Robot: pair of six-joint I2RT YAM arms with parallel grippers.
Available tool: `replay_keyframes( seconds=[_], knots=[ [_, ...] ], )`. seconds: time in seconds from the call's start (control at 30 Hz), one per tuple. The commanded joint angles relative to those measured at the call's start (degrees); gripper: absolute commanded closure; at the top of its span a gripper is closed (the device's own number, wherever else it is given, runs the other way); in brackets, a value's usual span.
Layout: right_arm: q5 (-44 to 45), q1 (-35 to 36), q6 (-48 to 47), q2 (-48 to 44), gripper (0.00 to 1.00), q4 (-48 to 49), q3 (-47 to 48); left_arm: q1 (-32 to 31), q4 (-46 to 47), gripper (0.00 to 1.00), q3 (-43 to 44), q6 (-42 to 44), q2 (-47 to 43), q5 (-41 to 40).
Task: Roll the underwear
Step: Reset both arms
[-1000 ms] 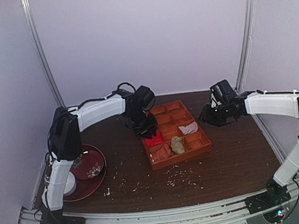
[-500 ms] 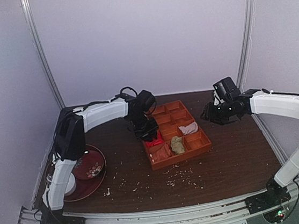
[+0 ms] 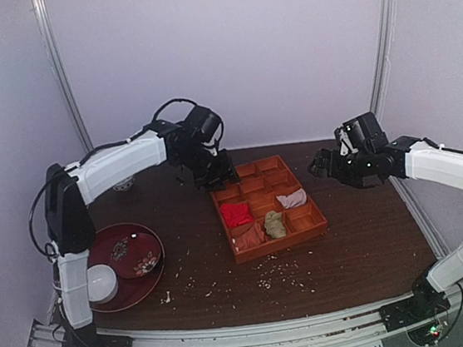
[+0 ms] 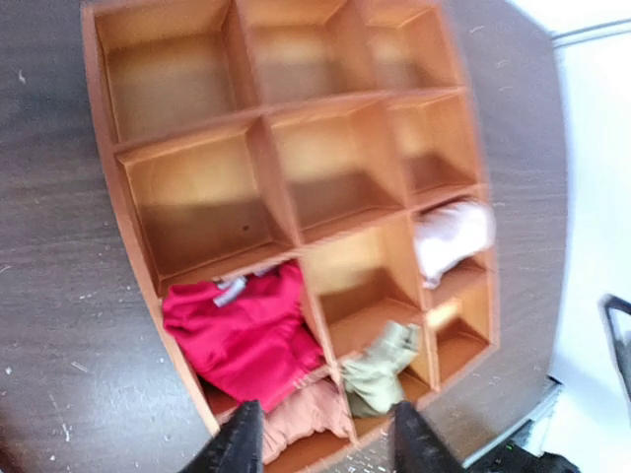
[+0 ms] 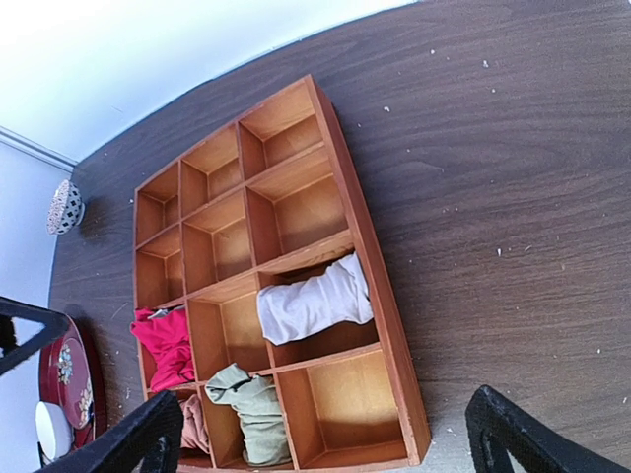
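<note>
The underwear (image 3: pixel 236 214) is a bright red bundle lying loose in a left-hand compartment of the wooden divided tray (image 3: pixel 280 244). My left gripper (image 3: pixel 217 178) hangs above the tray's far-left corner, clear of the cloth. In the left wrist view the underwear (image 4: pixel 251 330) spills over a divider, and my left gripper (image 4: pixel 325 445) stands open with nothing held. My right gripper (image 3: pixel 323 165) hovers off the tray's right side. The right wrist view shows the right gripper (image 5: pixel 330 439) wide open and empty, with the underwear (image 5: pixel 166 345) at the tray's (image 5: pixel 380 266) left edge.
The tray also holds a white bundle (image 5: pixel 314 301), a green bundle (image 5: pixel 251 409) and a pink bundle (image 5: pixel 194 422). A red plate (image 3: pixel 131 250) with a white cup (image 3: pixel 102 282) sits front left. Crumbs (image 3: pixel 276 273) litter the table in front of the tray.
My left gripper opened, let go of the red underwear and rose back toward the far left. The right gripper opened wide and drew slightly back to the right.
</note>
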Motion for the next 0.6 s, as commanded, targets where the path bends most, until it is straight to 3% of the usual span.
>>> replay_keyframes(
  seconds=[0.0, 0.27, 0.57],
  knots=[
    [-0.75, -0.18, -0.9, -2.57, 0.0, -0.41, -0.12, 0.33, 5.94, 0.42, -6.69, 6.5, -6.64, -1.82],
    [-8.04, -0.19, -4.1, -6.64, 0.0, -0.37, 0.53, 0.4, 9.63, 0.03, -15.24, 12.3, -14.97, -6.37],
    [-8.48, -0.17, -6.5, -10.47, 0.0, -2.94, 0.79, 0.41, 12.85, 0.03, -20.34, 18.13, -19.44, -8.05]
  ],
)
